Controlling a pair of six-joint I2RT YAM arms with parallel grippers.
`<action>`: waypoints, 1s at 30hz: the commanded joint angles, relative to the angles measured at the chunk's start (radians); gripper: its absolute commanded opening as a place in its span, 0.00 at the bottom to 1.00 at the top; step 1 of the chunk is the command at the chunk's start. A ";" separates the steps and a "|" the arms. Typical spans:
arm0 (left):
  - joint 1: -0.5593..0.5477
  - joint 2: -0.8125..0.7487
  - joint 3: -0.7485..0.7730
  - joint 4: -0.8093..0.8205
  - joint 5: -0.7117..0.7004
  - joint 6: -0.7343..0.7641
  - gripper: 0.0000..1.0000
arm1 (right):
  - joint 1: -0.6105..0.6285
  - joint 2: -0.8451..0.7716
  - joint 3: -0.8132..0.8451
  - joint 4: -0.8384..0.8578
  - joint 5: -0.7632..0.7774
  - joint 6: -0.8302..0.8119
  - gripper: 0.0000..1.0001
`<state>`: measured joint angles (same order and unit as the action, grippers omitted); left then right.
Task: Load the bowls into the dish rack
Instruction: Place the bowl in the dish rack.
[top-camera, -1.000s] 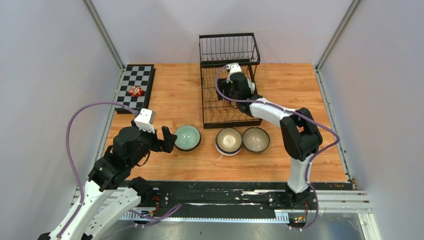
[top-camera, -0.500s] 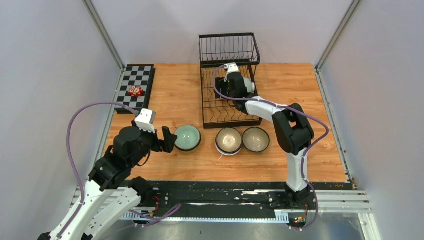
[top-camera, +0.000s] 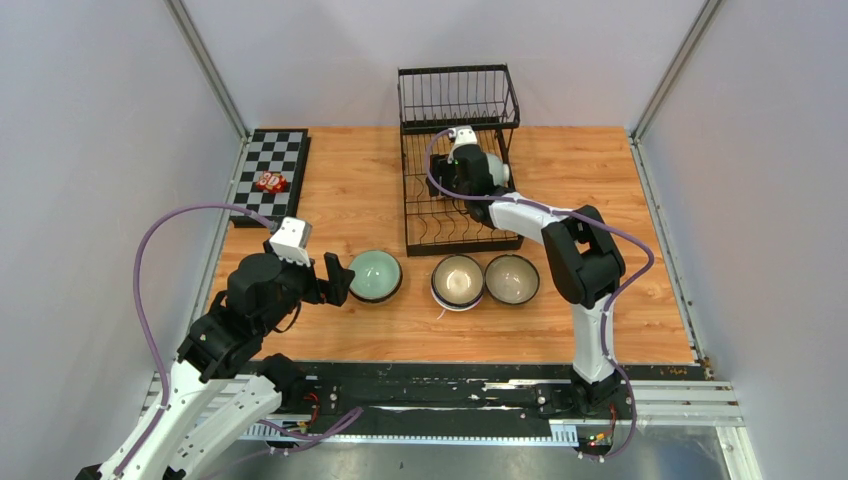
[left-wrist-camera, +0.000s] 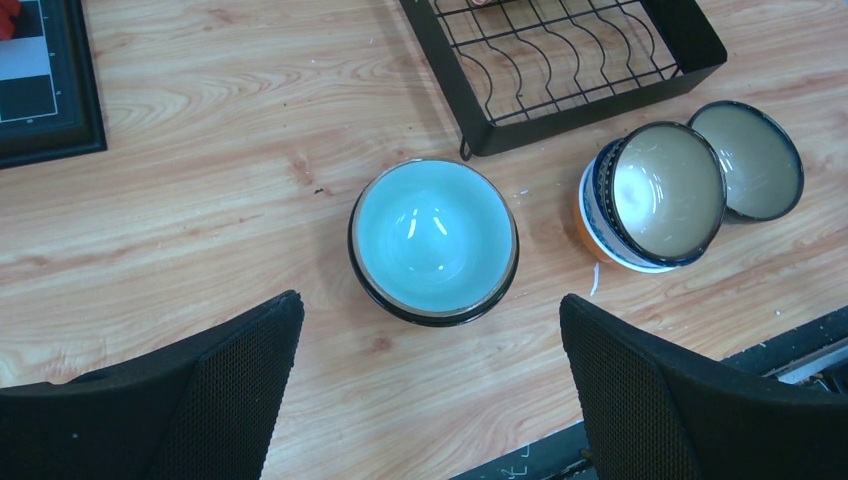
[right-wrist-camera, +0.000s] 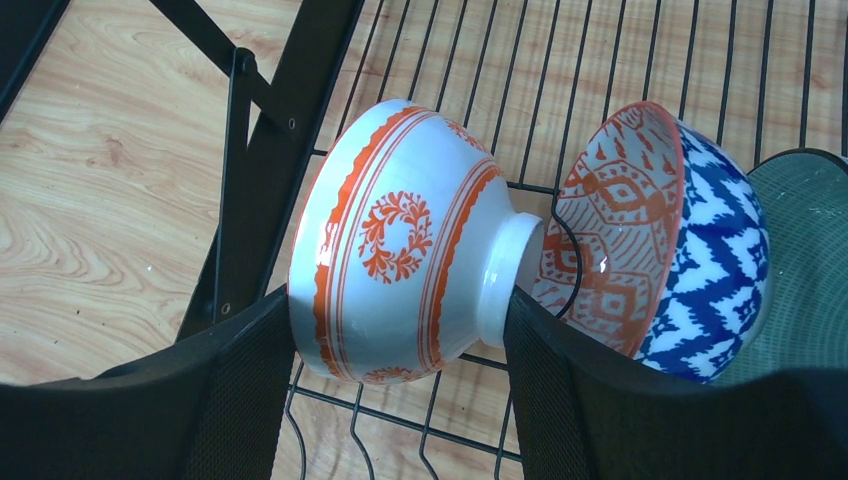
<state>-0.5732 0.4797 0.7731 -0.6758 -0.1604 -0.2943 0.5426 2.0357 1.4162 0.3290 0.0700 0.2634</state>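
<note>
My right gripper (right-wrist-camera: 398, 312) reaches into the black wire dish rack (top-camera: 412, 200) and is shut on a white bowl with orange patterns (right-wrist-camera: 400, 235). That bowl stands on its side, one finger at its rim and one at its foot. A blue-patterned bowl (right-wrist-camera: 705, 260) stands on edge just to its right. My left gripper (left-wrist-camera: 430, 390) is open and empty over the table, just short of the pale green bowl (left-wrist-camera: 433, 240). That bowl (top-camera: 375, 275) sits in front of the rack. To its right are a cream bowl stacked in an orange one (top-camera: 458, 281) and a cream dark-rimmed bowl (top-camera: 512, 279).
A black-and-white checkerboard (top-camera: 275, 150) with a small red thing (top-camera: 270, 182) on it lies at the table's back left. The rack's upper basket (top-camera: 459, 97) stands folded up at the back. Grey walls close in on both sides.
The right arm has reached a little farther into the rack and now holds still. The left arm and the bowls on the table have not moved.
</note>
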 joint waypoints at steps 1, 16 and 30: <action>0.004 -0.004 -0.009 0.020 0.008 0.017 1.00 | -0.018 0.021 0.021 0.039 -0.016 0.031 0.25; 0.004 -0.007 -0.009 0.021 0.012 0.017 1.00 | -0.020 -0.043 -0.013 0.022 0.011 0.040 0.77; 0.005 -0.015 -0.011 0.022 0.015 0.015 1.00 | -0.012 -0.144 -0.070 0.036 -0.017 0.059 0.84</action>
<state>-0.5732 0.4778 0.7727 -0.6754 -0.1574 -0.2939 0.5369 1.9484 1.3788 0.3477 0.0689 0.3023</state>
